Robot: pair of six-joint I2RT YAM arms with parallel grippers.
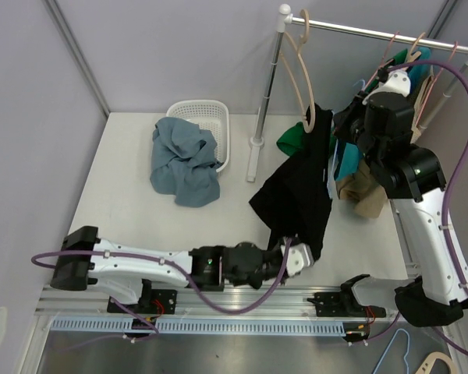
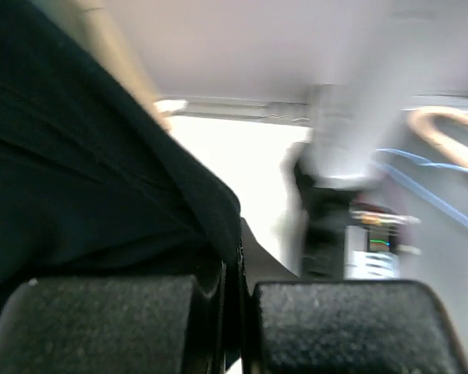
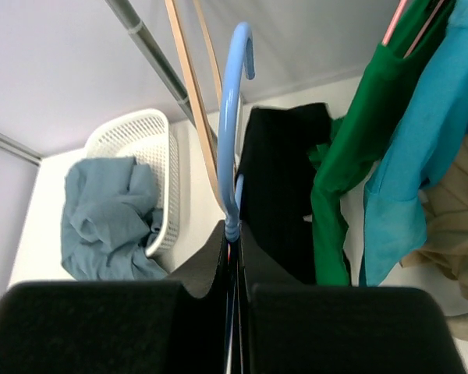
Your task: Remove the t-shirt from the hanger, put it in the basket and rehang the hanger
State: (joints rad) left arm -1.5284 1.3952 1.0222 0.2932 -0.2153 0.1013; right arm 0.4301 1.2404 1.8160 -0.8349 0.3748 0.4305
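Left gripper (image 1: 301,255): jaws closed on the hem of the black t-shirt (image 1: 296,195), well above the counter's near edge. Right gripper (image 3: 235,238): jaws closed on the blue hanger (image 3: 239,117) below its hook. Shirt not yet off; pull-off remains.

One basket (image 1: 196,104), one rail (image 1: 374,33), perhaps five garments (image 1: 296,195).

no readable text — no labels, no brands

Brightly, evenly lit from above, with soft shadows on the table (image 1: 125,156). Heavily motion-blurred and overexposed behind the t-shirt (image 2: 78,195) in left wrist view; sharp elsewhere.
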